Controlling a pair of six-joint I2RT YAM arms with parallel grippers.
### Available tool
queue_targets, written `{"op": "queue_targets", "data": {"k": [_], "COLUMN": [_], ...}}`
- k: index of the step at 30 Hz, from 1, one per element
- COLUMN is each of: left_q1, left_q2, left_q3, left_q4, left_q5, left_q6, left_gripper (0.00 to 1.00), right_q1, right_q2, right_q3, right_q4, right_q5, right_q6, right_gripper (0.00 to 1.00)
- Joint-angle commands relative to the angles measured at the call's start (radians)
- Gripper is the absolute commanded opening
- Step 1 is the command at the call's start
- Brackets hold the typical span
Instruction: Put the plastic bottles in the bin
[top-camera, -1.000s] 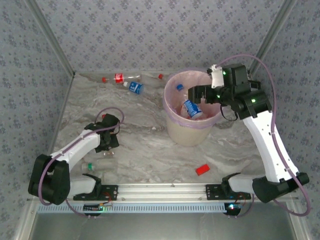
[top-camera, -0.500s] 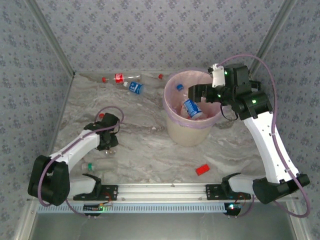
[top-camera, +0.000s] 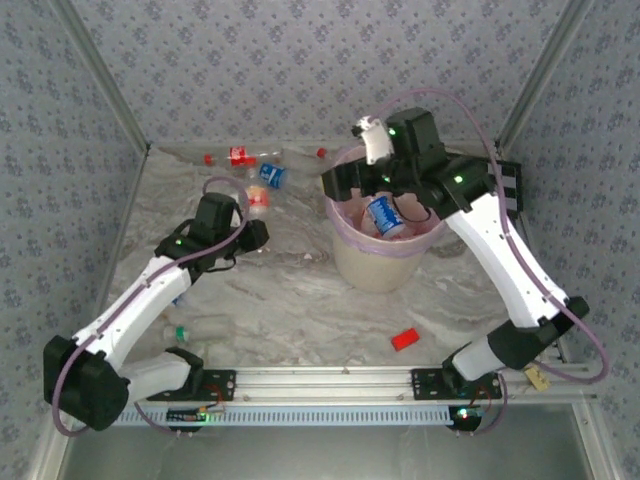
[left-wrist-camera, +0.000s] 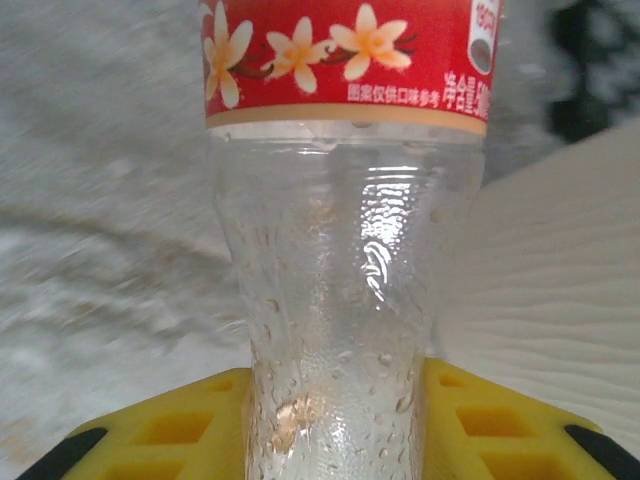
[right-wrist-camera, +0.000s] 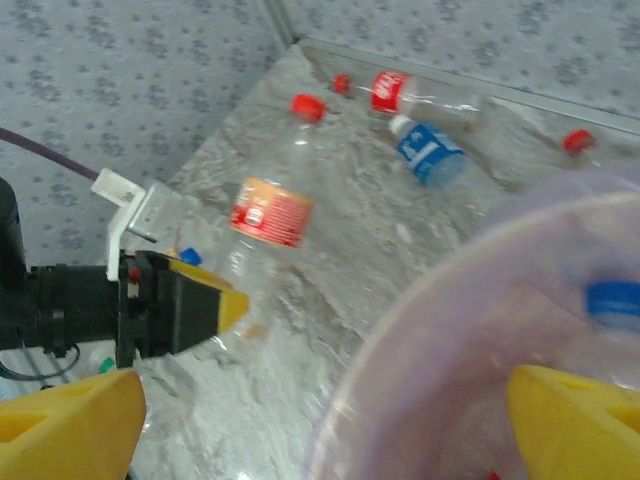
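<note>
A clear red-labelled bottle (right-wrist-camera: 270, 212) is held up off the marbled table (top-camera: 300, 290), clamped at its lower body between the yellow fingers of the left gripper (top-camera: 254, 228) (a second ago that gripper was down at the table surface, nearer the arm bases, and closing). The bottle is carried to the left of the bin (top-camera: 375, 268), apart from its rim. Inside the pink-lined bin a blue-labelled bottle (top-camera: 383, 215) is lying. The right gripper (top-camera: 338, 183), spread wide with nothing in it, has been swung from over the middle of the bin's opening to above its left rim. Loose bottles (top-camera: 270, 176) lie by the back wall, and a red block (top-camera: 404, 339) lies in front of the bin.
</note>
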Motion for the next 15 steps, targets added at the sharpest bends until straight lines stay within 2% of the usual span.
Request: {"op": "queue_targets", "data": {"k": [1, 7, 11, 15], "left_q1": [-0.026, -0.073, -0.089, -0.093], "left_q2": [-0.052, -0.125, -0.163, -0.177], "left_q3": [0.019, -0.045, -0.068, -0.078], "left_q4": [0.177, 0.360, 0.386, 0.386], "left_q5": [0.092, 0.118, 0.119, 0.118], "left_q6": [0.020, 0.016, 0.030, 0.032], "left_gripper": [0.37, 0.36, 0.36, 0.36], "right_q1": [0.036, 0.065, 0.085, 0.105], "right_q2": [0.081, 0.234, 0.302, 0.347], "right_q3": [0.103, 0.237, 0.286, 0.314], "right_q4": [0.022, 0.008, 0.021, 0.035], "right_q5": [-0.037, -0.063, -0.116, -0.153], "right_q6": [0.001, 0.031, 0.048, 0.062], "right_gripper": [0.94, 0.89, 0.85, 0.86]}}
